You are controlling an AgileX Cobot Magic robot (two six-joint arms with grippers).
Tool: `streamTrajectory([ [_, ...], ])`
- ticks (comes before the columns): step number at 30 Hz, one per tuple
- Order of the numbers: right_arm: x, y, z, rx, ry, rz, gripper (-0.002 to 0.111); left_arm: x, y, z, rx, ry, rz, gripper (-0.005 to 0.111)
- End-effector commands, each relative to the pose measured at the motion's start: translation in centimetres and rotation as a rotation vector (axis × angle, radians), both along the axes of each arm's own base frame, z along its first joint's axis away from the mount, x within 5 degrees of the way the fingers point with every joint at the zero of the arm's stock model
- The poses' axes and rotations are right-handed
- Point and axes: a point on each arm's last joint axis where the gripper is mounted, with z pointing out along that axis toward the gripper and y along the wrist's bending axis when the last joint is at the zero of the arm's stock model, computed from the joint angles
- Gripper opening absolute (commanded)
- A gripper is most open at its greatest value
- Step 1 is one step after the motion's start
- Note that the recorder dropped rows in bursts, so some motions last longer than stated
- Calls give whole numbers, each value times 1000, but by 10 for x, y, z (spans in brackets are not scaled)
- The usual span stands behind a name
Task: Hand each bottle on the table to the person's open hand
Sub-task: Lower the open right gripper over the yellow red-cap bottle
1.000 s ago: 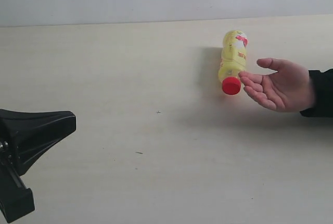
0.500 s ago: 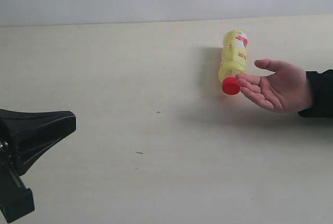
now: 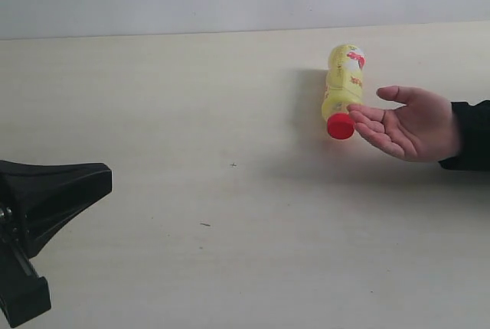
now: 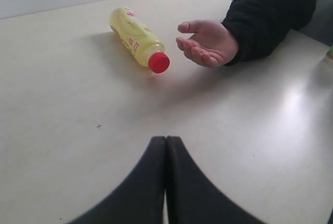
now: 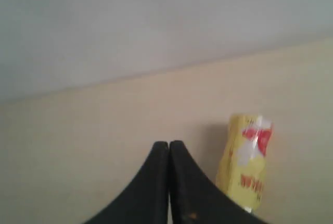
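Observation:
A yellow bottle (image 3: 343, 84) with a red cap (image 3: 340, 126) lies on its side on the pale table (image 3: 191, 115), cap toward the near edge. The person's open hand (image 3: 409, 124), palm up with a black cuff, hovers just right of the cap, fingertips almost touching it. My left gripper (image 3: 107, 180) rests shut and empty at the lower left, far from the bottle. The left wrist view shows the same gripper (image 4: 166, 139), the bottle (image 4: 134, 36) and the hand (image 4: 208, 44). My right gripper (image 5: 169, 144) is shut and empty, with the bottle (image 5: 248, 166) ahead of it and below. The other bottles are out of view.
A grey wall runs behind the table's far edge (image 3: 230, 32). A sliver of something green and white (image 4: 330, 54) shows at the frame edge in the left wrist view, beyond the black sleeve (image 4: 270, 10).
The person's hand has stayed almost where it was, its fingertips still close to the red cap. The bottle and the left gripper have not moved.

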Motion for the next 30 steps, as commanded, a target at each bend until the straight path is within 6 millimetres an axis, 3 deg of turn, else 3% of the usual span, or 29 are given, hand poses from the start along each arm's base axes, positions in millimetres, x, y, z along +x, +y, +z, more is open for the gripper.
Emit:
streamTrajectory([
  [1,53,7,-51,-106,403,72,0,0,1,2,-14,-12,5,0],
  [3,70,7,-69,-292,470,9,0,0,1,2,-14,-12,5,0],
  [6,82,15,-80,-395,469,-21,0,0,1,2,-16,-14,5,0],
  [10,94,36,-96,-391,491,17,0,0,1,2,-16,-14,5,0],
  [15,115,43,-120,-395,571,28,2,0,1,2,-16,-14,5,0],
  [20,120,51,-145,-333,632,50,31,0,1,2,-16,-14,5,0],
  [23,123,50,-159,-352,655,56,68,0,1,2,-16,-14,5,0],
  [24,123,50,-161,-356,659,58,75,0,1,2,-16,-14,5,0],
  [26,124,50,-165,-365,666,58,81,0,1,2,-16,-14,5,0],
  [30,126,48,-175,-388,684,50,81,0,1,2,-16,-14,5,0],
])
